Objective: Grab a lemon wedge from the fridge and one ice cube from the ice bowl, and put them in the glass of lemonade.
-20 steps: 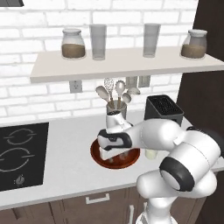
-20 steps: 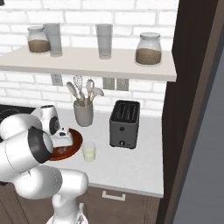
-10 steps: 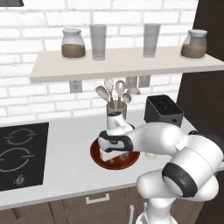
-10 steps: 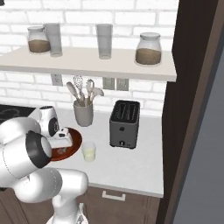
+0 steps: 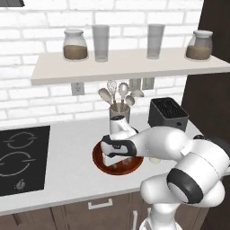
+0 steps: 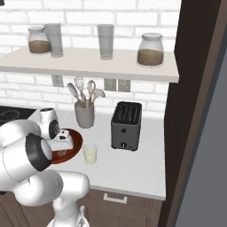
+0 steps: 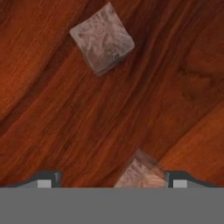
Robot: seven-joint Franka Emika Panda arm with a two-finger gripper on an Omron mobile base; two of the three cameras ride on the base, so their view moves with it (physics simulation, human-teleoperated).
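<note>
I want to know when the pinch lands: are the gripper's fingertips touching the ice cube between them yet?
Cannot tell. In the hand view the ice cube sits between the fingertips, nearer the right one, but the bottom band hides the edge where they would meet.

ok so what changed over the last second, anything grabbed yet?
The gripper has dropped lower into the ice bowl; its wrist sat higher above the bowl a second ago. Its fingers now stand apart on either side of an ice cube, nothing gripped yet. A second cube lies farther off. The glass of lemonade, toaster and utensil cup stayed put, and the base did not move.
</note>
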